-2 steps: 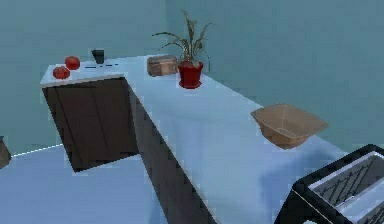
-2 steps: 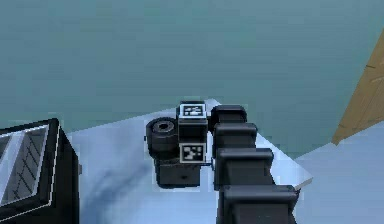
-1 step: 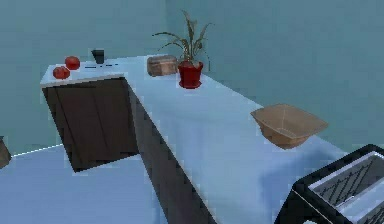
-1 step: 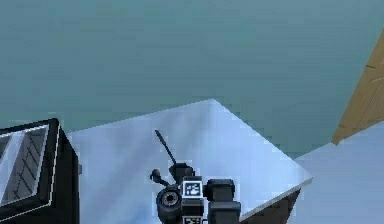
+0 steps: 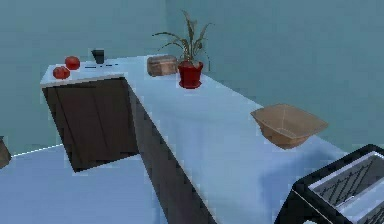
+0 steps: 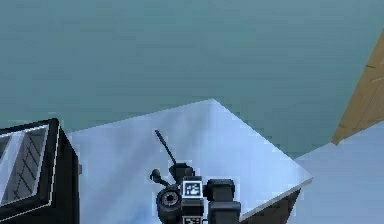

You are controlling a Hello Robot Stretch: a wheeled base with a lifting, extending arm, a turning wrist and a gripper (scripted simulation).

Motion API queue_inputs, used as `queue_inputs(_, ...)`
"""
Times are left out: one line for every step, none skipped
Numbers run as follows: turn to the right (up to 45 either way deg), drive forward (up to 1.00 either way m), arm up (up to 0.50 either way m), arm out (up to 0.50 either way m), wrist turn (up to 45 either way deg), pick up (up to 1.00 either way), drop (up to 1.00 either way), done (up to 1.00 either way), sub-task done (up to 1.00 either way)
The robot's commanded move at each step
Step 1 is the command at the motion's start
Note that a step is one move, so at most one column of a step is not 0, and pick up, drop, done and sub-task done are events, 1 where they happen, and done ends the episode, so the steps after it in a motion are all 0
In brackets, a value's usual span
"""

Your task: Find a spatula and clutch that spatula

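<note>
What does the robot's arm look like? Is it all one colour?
Mostly. The arm is dark and blocky, nearly black. At its end sits a small white square with black marks, like a sticker. Next to that is the gripper, with a dark, rounded body.

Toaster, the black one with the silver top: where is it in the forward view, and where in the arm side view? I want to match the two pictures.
Forward view: the toaster is in the bottom right corner, on the pale countertop, nearer than the tan bowl.
Arm side view: the toaster is at the left edge, low down, on the same countertop.
Shared landmark: the pale countertop against the teal wall.
</note>
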Motion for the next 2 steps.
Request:
queue_inputs(0.0,0.0,0.1,0.0,0.0,0.0,0.0,0.0,0.0)
queue_inputs(0.0,0.0,0.0,0.0,0.0,0.0,0.0,1.0,0.0)
